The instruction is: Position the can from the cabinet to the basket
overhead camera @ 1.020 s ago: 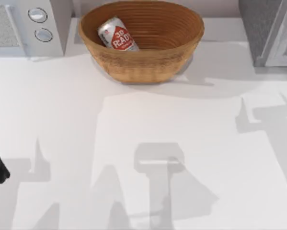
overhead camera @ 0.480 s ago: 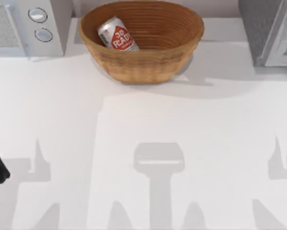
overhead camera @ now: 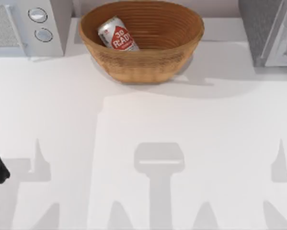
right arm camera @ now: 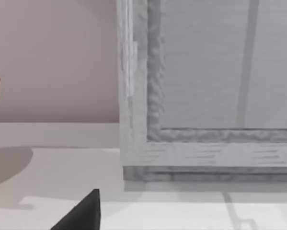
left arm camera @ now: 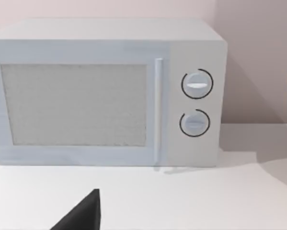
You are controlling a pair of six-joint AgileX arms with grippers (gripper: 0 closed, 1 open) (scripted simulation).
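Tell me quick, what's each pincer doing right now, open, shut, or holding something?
Left pincer: cannot be told; a dark tip faces the microwave.
Right pincer: cannot be told; a dark tip faces the cabinet.
The can lies in the basket, unheld.

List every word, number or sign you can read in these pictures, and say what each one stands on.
"3D RAD": white letters on the red label of the can, lying in the basket.
A smaller line under it is too blurred to read.
The microwave has two unmarked dials.

A plain white table (overhead camera: 143, 143) carries a brown woven wicker basket (overhead camera: 148, 62) at the far centre, a white microwave (overhead camera: 23, 28) far left, and apparently a grey cabinet (overhead camera: 268, 33) far right.
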